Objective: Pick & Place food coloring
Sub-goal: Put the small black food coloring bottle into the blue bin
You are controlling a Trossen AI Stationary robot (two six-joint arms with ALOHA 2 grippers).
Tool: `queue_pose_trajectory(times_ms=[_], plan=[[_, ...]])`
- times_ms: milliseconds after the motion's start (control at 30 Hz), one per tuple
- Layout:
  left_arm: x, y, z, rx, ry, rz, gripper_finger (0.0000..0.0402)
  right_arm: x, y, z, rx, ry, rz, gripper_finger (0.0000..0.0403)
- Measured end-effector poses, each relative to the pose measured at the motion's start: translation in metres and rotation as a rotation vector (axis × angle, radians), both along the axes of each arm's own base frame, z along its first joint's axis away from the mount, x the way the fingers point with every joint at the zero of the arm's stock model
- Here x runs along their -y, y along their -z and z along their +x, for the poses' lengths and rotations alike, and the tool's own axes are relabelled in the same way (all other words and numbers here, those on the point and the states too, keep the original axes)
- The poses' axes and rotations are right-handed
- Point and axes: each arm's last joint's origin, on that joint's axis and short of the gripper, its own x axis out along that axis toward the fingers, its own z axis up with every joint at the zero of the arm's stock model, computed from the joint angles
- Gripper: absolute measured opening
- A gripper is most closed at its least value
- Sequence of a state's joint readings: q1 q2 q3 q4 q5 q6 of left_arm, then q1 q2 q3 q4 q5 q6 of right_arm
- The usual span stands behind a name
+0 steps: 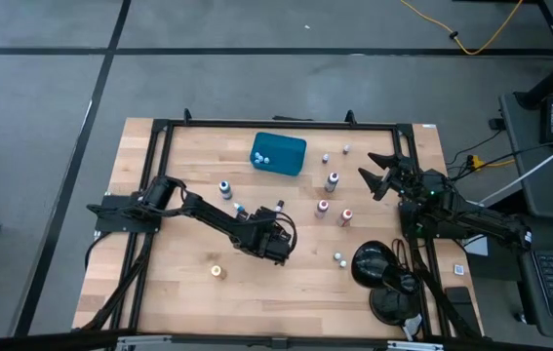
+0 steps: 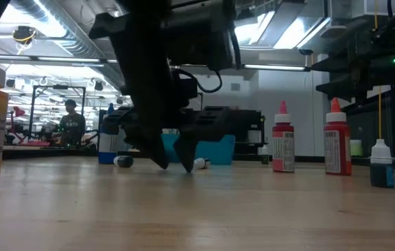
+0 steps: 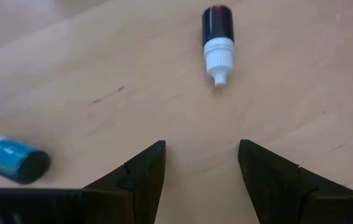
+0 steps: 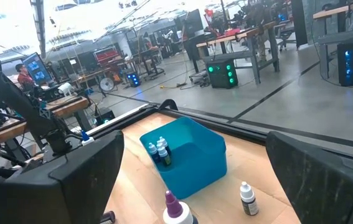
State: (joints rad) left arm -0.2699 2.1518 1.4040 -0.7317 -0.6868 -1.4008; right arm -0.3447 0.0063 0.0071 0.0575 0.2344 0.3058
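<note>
Food coloring bottles stand scattered on the table around the teal tray, and we see a few small ones already lying inside it. Our left gripper hangs low over the wood well in front of the tray, fingers apart and empty, with a dark-red dropper bottle lying on its side just ahead of them. Our right gripper waits, spread open, off to the tray's right.
</note>
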Motion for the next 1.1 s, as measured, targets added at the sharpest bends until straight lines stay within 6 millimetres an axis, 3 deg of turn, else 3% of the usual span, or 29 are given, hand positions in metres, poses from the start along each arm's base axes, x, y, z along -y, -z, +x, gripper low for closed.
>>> queue_pose_trajectory(times_ms=[367, 1100], plan=[[0.001, 0.002, 0.009, 0.040, 0.088, 0.082, 0.0198, 0.000, 0.000, 0.000, 0.000, 0.000, 0.000, 0.0392], [-0.034, 0.010, 0.018, 0.081, 0.089, 0.158, 0.0198, 0.000, 0.000, 0.000, 0.000, 0.000, 0.000, 0.0392]])
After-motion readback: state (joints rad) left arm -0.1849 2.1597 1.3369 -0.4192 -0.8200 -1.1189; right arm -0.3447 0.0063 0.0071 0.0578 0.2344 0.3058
